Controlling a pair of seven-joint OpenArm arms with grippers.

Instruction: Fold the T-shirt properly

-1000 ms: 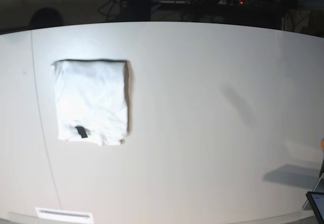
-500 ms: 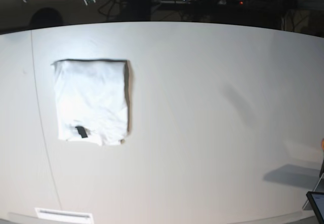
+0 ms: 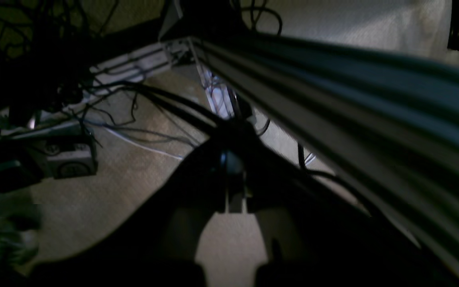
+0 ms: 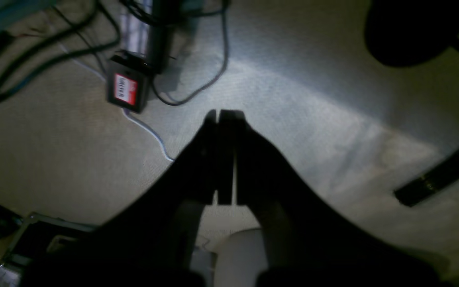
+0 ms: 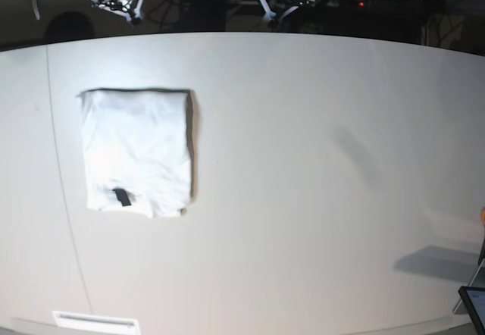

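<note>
The T-shirt [image 5: 136,151] lies folded into a white rectangle on the left part of the white table [image 5: 303,161], plain side up, with its small black tag [image 5: 121,196] near the front edge. No print shows. My right gripper [image 5: 129,5] is beyond the table's far edge at top left. In the right wrist view it [image 4: 225,115] is shut and empty over the carpet. My left gripper [image 5: 271,5] is beyond the far edge at top centre. In the left wrist view it [image 3: 233,151] looks shut and empty beside the table's edge [image 3: 353,99].
A white label strip [image 5: 96,320] sits at the front left edge. A dark device [image 5: 474,305] stands at the front right corner. Cables and a power box [image 4: 128,87] lie on the floor behind the table. More cables and boxes [image 3: 70,159] show in the left wrist view.
Both grippers have come further into the top of the base view, behind the table's far edge. The T-shirt has not moved.
</note>
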